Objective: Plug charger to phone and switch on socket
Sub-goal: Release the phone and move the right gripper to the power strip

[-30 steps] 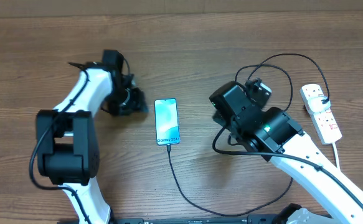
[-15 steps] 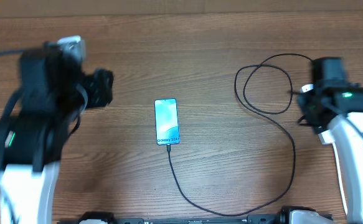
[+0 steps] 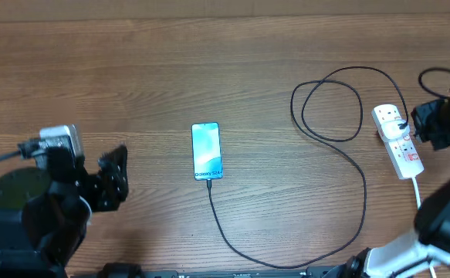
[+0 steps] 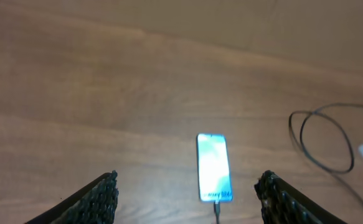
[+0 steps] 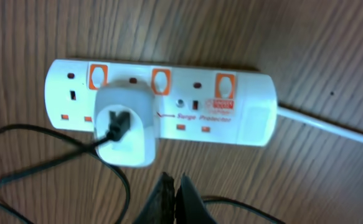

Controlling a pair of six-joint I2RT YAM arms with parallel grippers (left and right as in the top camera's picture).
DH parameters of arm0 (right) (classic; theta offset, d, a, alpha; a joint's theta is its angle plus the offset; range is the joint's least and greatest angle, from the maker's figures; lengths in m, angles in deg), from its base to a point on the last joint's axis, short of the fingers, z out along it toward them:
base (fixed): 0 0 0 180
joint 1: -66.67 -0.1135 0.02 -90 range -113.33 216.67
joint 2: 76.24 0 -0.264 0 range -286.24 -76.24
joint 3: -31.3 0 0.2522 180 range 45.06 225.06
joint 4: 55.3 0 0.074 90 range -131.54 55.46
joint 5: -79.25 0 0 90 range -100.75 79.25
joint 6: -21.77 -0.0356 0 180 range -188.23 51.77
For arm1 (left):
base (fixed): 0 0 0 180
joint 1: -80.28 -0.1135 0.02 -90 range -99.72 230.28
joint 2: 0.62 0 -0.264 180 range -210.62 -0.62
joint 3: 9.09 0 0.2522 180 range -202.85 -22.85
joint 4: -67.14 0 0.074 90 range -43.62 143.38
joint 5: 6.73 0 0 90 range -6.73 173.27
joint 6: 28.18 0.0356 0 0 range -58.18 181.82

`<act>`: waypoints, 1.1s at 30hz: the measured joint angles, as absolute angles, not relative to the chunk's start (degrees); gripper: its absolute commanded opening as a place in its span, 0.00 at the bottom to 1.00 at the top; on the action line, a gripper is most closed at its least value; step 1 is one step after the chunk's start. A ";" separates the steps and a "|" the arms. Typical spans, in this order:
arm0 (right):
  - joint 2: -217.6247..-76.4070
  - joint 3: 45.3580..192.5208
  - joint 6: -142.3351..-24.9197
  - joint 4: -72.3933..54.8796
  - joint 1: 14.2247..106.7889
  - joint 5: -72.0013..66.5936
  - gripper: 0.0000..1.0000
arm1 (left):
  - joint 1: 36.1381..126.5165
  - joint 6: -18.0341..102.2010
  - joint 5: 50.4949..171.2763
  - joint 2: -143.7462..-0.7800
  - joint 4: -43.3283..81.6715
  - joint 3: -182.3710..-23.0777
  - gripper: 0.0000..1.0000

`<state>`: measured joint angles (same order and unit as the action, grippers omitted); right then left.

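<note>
Charger (image 3: 364, 193) looks seated in phone (image 3: 207, 150), socket (image 3: 406, 158) switch apparently pending: right hand (image 5: 172, 190) closed, empty, above it; left hand (image 4: 187, 194) open, empty.

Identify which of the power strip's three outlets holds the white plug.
The middle outlet of the power strip: the white plug covers it; both end outlets show bare pin holes.

1. We see the phone (image 3: 207, 150) lying flat at centre, teal screen up.
2. The charger (image 3: 365, 184), a thin black cable, runs from its lower end and loops right.
3. The white socket (image 3: 397, 141) lies at the right edge, with the charger's plug (image 5: 124, 127) seated in it.
</note>
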<state>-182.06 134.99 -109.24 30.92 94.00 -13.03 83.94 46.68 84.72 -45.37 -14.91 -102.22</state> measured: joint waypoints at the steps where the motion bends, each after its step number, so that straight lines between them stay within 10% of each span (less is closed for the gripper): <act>1: -184.49 137.44 -108.41 32.21 94.02 -12.62 0.04 | 83.94 46.68 84.72 -45.06 -15.53 -101.54 0.68; 33: -202.30 146.64 -103.98 33.37 94.92 -14.08 0.04 | 83.94 46.25 84.72 -45.28 -18.87 -98.29 0.69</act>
<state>-202.30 146.64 -103.98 33.37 94.92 -14.08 83.94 46.25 84.72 -45.28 -18.87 -98.29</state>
